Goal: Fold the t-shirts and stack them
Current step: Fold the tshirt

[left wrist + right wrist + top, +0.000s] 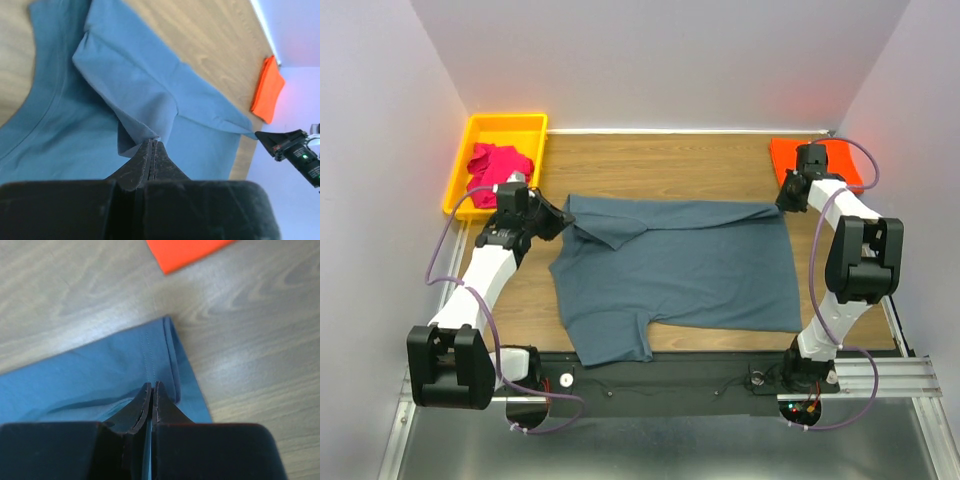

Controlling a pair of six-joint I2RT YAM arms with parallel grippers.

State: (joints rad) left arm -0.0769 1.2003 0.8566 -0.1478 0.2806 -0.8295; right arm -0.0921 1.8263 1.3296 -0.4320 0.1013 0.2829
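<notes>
You have three t-shirts in view, one yellow bin and two grippers. The slate grey-blue t-shirt (700,265) lies spread across the middle of the wooden table (660,165), collar toward your left arm, with its far left sleeve folded in over the body. The bright orange t-shirt (783,155) sits folded flat at the table's far right corner, apart from the grey-blue one. The magenta-pink t-shirt (495,165) is crumpled inside the yellow bin (505,122) at the far left corner.

Your left gripper (154,141) has its jaws pressed together, pinching a raised fold of the grey-blue t-shirt at the folded sleeve. Your right gripper (151,386) is likewise clamped tight, its tips on the hemmed far right corner of the same shirt, with a sliver of blue cloth showing between the jaws.
</notes>
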